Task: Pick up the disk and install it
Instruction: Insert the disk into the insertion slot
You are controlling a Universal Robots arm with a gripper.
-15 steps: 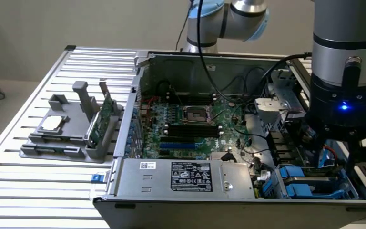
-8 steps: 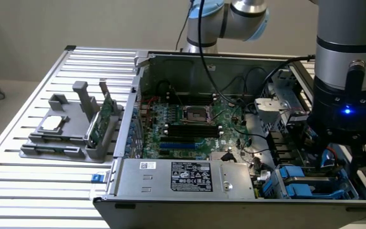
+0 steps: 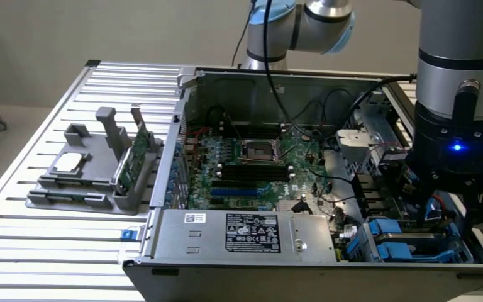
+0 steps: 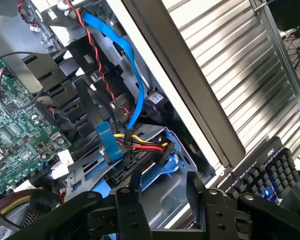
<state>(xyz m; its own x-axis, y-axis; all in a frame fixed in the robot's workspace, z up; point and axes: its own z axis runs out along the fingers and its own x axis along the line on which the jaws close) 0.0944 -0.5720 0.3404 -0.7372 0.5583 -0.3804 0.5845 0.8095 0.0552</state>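
The disk [image 3: 416, 245] [image 4: 162, 192] lies flat and low in the drive bay at the near corner of the open computer case [image 3: 266, 277], at the exterior view's right end of it. Its grey metal face points upward (blue plastic carrier rails run along its edges), and one long side sits just beside the case's side wall.
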